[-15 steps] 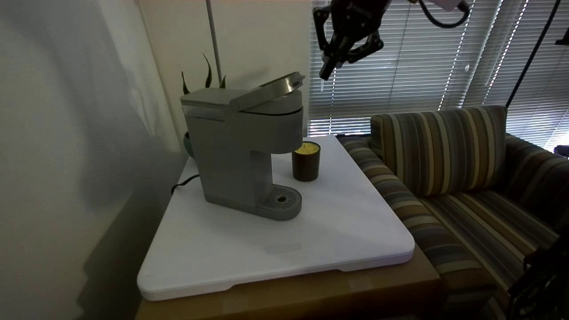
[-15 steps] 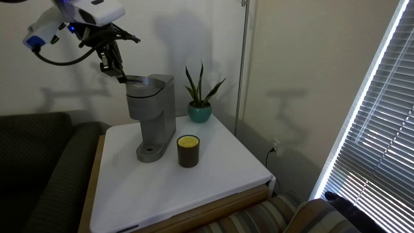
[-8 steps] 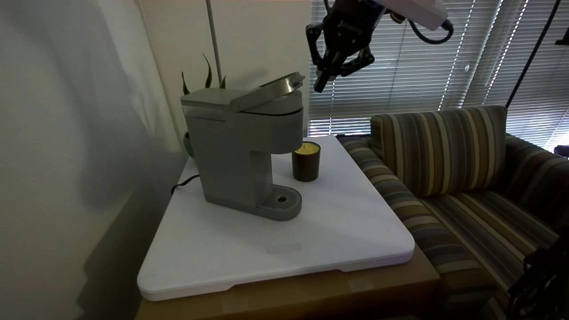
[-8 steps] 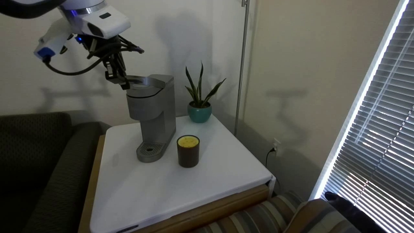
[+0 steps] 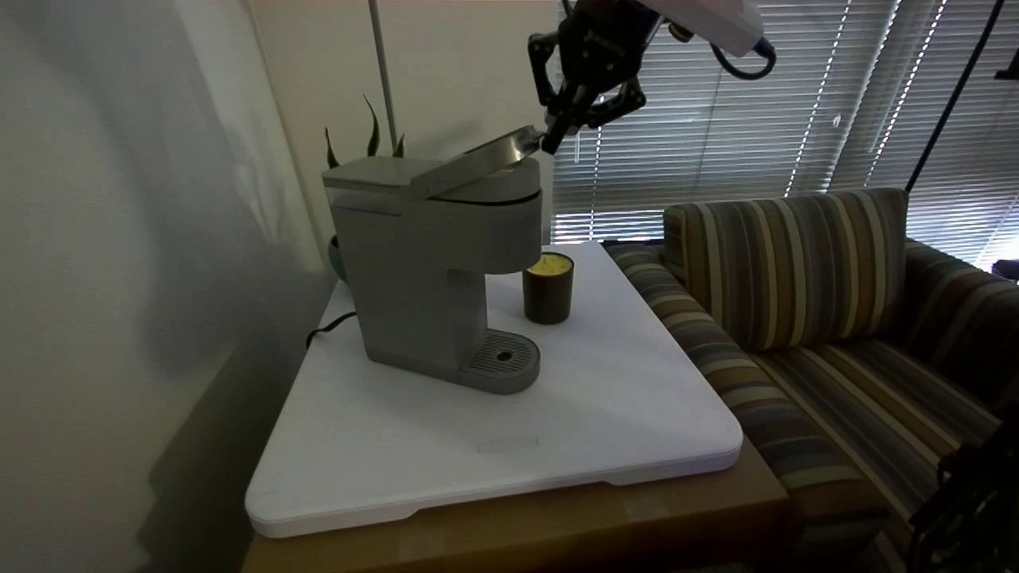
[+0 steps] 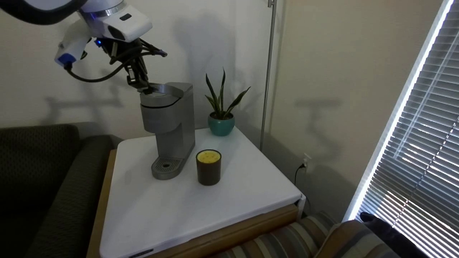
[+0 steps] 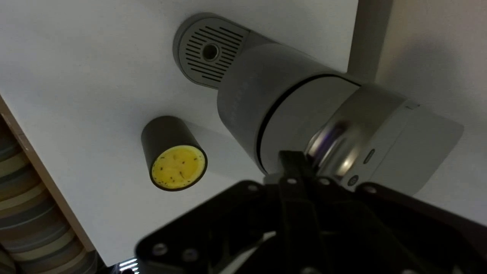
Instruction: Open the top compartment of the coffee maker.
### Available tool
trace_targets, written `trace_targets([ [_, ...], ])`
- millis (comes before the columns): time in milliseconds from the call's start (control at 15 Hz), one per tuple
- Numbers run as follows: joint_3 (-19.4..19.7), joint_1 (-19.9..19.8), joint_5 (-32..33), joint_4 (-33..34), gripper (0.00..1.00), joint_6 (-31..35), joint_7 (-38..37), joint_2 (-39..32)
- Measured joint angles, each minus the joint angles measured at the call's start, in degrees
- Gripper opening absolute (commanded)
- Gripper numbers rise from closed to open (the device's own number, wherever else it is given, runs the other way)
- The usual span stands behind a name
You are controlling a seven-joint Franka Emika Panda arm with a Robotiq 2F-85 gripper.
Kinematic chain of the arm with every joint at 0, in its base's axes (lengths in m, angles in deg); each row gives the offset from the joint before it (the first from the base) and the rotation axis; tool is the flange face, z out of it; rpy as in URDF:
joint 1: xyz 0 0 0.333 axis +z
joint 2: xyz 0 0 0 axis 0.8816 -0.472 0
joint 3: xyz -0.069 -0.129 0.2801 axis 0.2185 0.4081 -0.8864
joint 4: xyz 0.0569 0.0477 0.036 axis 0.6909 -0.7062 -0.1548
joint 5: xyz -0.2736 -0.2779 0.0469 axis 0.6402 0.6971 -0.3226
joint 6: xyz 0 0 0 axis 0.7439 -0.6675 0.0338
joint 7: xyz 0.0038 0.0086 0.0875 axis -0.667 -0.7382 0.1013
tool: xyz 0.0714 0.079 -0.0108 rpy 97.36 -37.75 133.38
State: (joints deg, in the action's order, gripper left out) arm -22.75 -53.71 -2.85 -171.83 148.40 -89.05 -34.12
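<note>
The grey coffee maker (image 5: 406,286) stands upright on the white table in both exterior views (image 6: 168,122) and in the wrist view (image 7: 258,91). Its top compartment lid (image 5: 474,165) is tilted up part way, with a shiny metal front edge; it also shows in an exterior view (image 6: 170,89) and the wrist view (image 7: 369,110). My gripper (image 5: 552,142) has its fingertips together at the lid's front edge, also in an exterior view (image 6: 147,89) and the wrist view (image 7: 295,160). Nothing shows between the fingers. Whether the tips touch the lid or sit under it is unclear.
A dark cup with a yellow top (image 6: 208,168) stands beside the coffee maker, also in the wrist view (image 7: 175,160). A plant in a teal pot (image 6: 221,125) stands behind. A striped armchair (image 5: 788,278) adjoins the white table (image 5: 509,477).
My gripper has come down and then moved in toward the coffee maker, so its tips now meet or overlap the lid's front edge in view. The lid's tilt looks about the same.
</note>
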Motion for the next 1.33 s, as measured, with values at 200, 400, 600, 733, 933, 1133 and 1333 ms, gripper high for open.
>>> trace_targets([
  [200,0.0,0.0,0.0,0.1,0.00,0.3,0.0,-0.1],
  [400,0.0,0.0,0.1,0.3,0.00,0.5,0.1,-0.1],
  [600,0.0,0.1,0.5,0.6,0.00,0.7,0.1,0.0],
  [733,0.0,0.2,1.0,0.9,0.00,0.8,0.1,0.1],
  [933,0.0,0.2,2.5,1.4,0.00,1.0,0.1,0.2],
  [1133,0.0,0.2,4.6,2.1,0.00,1.0,-0.1,0.2],
  [1333,0.1,0.3,6.5,2.9,0.00,1.1,-0.2,0.3],
])
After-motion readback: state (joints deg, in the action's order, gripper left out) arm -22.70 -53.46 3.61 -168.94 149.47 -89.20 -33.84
